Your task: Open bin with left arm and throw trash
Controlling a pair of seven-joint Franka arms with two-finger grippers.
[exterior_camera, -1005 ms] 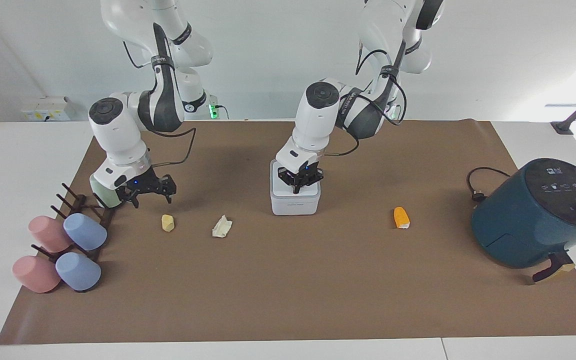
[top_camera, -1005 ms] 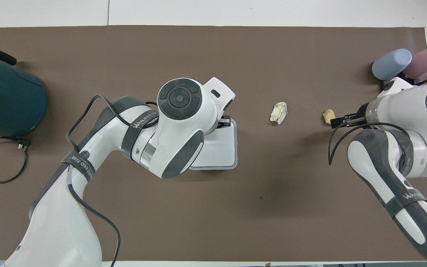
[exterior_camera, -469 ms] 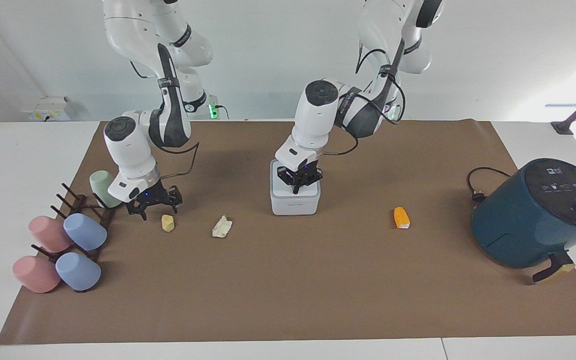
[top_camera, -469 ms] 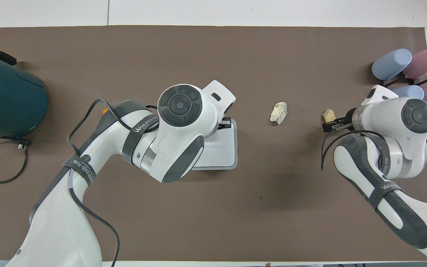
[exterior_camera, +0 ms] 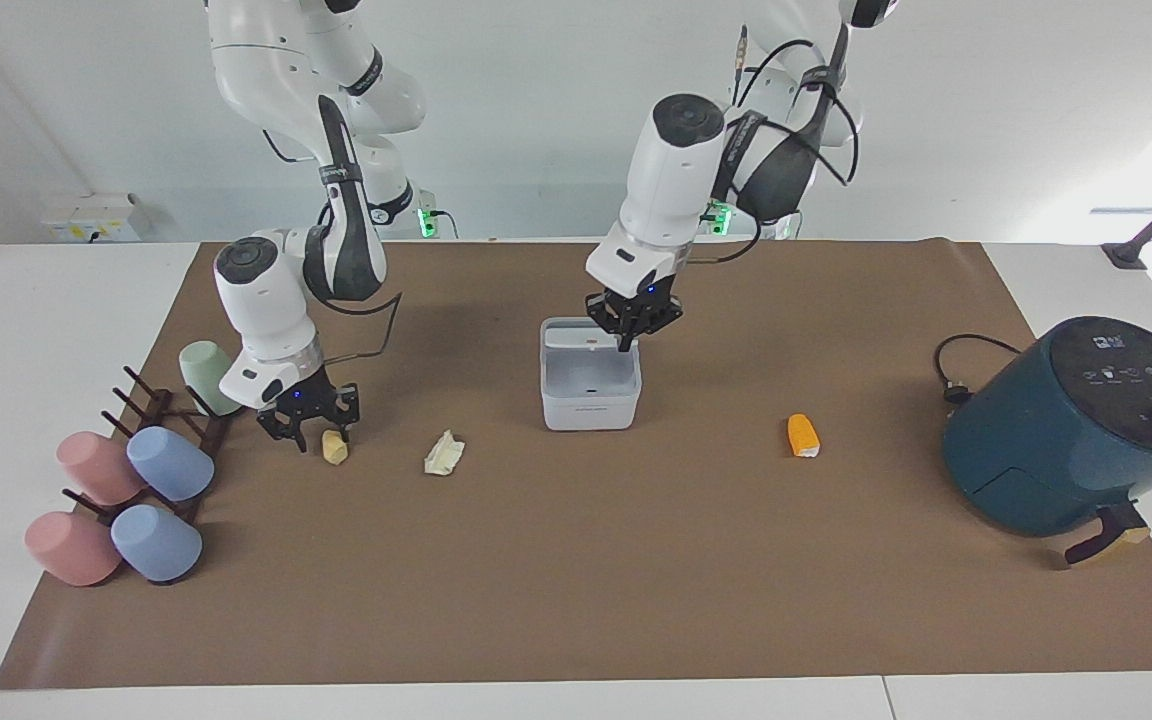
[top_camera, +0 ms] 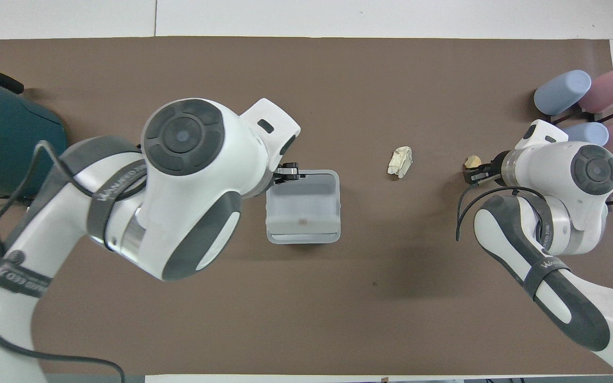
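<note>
- Bin [exterior_camera: 591, 388] is found at the middle of the brown mat [exterior_camera: 576, 600], its lid [exterior_camera: 576, 333] raised on the side nearer the robots, so the white hollow is exposed for the scraps.
- Left gripper [exterior_camera: 626, 338] is held over the bin's far left corner, across from the raised lid, fingertips pressed together; nothing is seen gripped between them. The lid-opening step is judged done.
- Right gripper [exterior_camera: 308, 432] is lowered to the mat at the pale yellow lump [exterior_camera: 335, 446], its fingers set on either side of the lump and drawing in; a firm hold cannot be confirmed.
- Crumpled paper wad [exterior_camera: 444, 452] is left lying between the yellow lump and the bin, apart from both.
- Orange chunk [exterior_camera: 803, 435] is left toward the left arm's end, between the bin and the dark teal air fryer [exterior_camera: 1066, 430].
- Pastel cups [exterior_camera: 126, 505] on their rack are kept at the right arm's end, close by the working gripper; a sideways swing there is judged a risk.
</note>
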